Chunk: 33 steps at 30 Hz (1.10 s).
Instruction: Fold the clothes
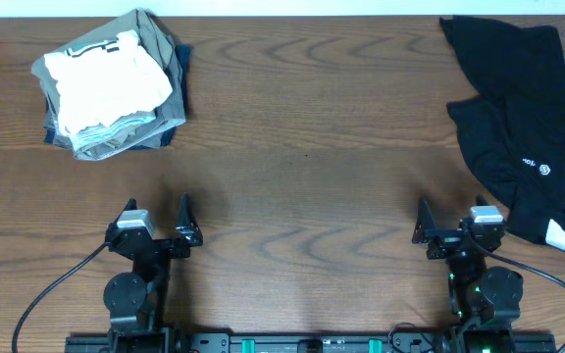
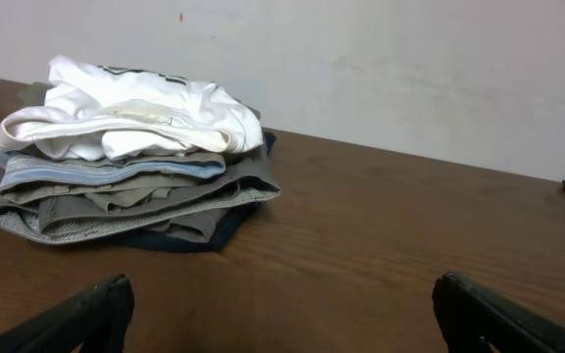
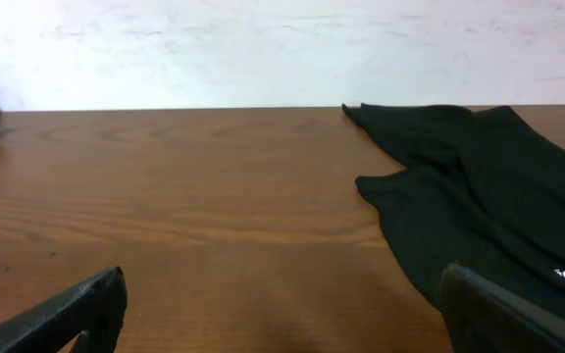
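The clothes, a large black garment (image 1: pixel 523 118) with a small white logo and a white label, lie crumpled at the table's far right; they also show in the right wrist view (image 3: pixel 479 196). My right gripper (image 1: pixel 451 224) is open and empty, just left of the garment's near edge; its fingers show in the right wrist view (image 3: pixel 282 304). My left gripper (image 1: pixel 157 216) is open and empty near the front left, far from the garment; its fingers show in the left wrist view (image 2: pixel 282 309).
A stack of folded white, khaki and grey garments (image 1: pixel 111 83) sits at the back left, also in the left wrist view (image 2: pixel 126 157). The wooden table (image 1: pixel 302 157) spans the scene. A white wall stands behind.
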### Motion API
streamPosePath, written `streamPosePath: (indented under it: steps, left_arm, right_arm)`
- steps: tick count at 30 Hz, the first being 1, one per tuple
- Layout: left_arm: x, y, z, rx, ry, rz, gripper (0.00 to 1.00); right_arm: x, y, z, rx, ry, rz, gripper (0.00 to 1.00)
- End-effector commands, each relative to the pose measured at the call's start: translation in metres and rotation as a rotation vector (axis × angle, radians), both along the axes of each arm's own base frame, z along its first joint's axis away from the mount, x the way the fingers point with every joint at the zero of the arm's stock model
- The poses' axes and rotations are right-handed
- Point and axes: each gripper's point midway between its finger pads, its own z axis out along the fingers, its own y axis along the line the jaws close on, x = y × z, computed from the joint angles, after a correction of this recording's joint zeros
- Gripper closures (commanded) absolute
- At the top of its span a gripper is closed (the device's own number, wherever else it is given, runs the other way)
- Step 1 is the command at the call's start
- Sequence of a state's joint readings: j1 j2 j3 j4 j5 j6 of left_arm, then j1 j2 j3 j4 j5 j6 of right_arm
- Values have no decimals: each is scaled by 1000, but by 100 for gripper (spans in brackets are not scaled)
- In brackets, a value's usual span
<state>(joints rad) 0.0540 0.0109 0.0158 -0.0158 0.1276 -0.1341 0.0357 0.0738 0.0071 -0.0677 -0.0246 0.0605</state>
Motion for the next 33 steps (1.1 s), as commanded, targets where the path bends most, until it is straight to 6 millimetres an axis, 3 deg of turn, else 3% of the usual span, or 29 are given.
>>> streamPosePath:
  steps: [1,33]
  left_arm:
    - [-1,-5,-14,-6,47,-24,2]
    - [-1,-5,-14,-6,47,-24,2]
  right_arm:
    - [0,-4,-2,11,9,-22,1]
    - [1,-10,3,8,-15,-55,1]
